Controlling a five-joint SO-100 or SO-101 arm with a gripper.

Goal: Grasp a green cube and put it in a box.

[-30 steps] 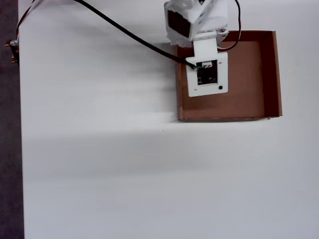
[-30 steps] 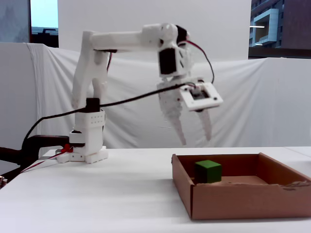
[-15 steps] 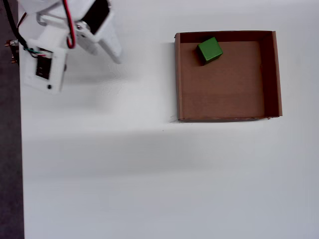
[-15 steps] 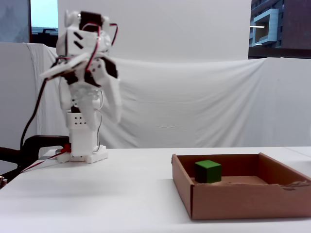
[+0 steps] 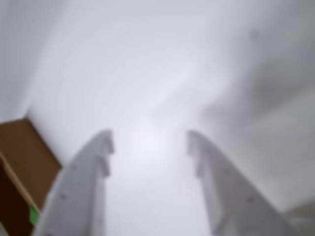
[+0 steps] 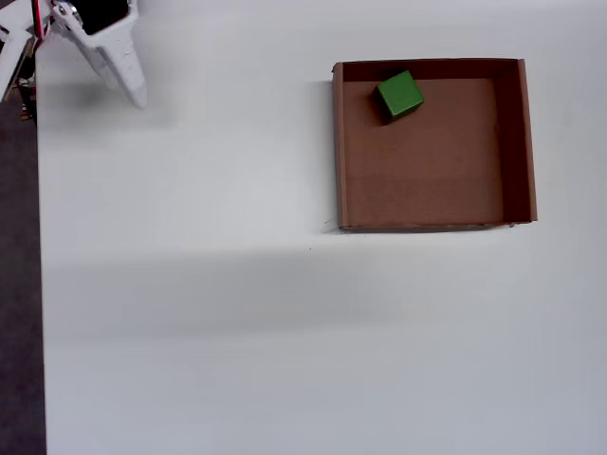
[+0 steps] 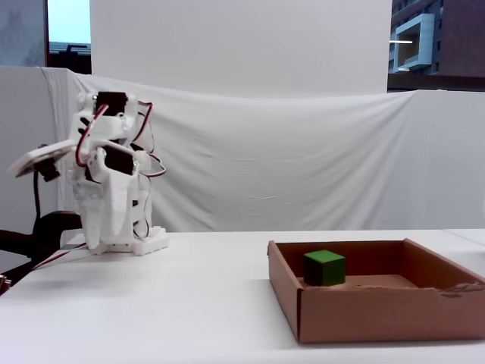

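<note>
So in the overhead view the arm (image 6: 57, 24) was folded up way over at the 10 o'clock corner of the white counter (image 6: 237, 313), with only a bit of it poking into the picture. The gripper (image 5: 147, 142) showed best in the wrist view, blurry as it was: two white fingers (image 5: 86, 182) spread well apart with nothing between them, just pale counter behind. So it was wide open and empty. In the overhead view one finger (image 6: 119, 62) pointed down toward 5 o'clock, well apart from everything else.

From the fixed view the arm (image 7: 106, 189) sat hunched over its base at about 9 o'clock in the picture, red wires (image 7: 91, 133) looping over the top, with a white cloth backdrop (image 7: 303, 159) hanging behind the counter.

Moving right, the box (image 6: 512, 142) sat at roughly 2 o'clock in the overhead view, a shallow brown cardboard tray lying flat on the counter. The green cube (image 6: 399, 95) was inside it, tucked up near the 11 o'clock corner of the box floor, close to the far wall and turned a little askew to the walls. I couldn't tell if it actually touched a wall. In the fixed view the cube (image 7: 324, 268) rested on the floor of the box (image 7: 379, 311) toward its left end, its top poking up a little above the front wall. The wrist view caught a brown slice of the box (image 5: 24, 162) at 8 o'clock plus a tiny sliver of green (image 5: 33, 215).
</note>
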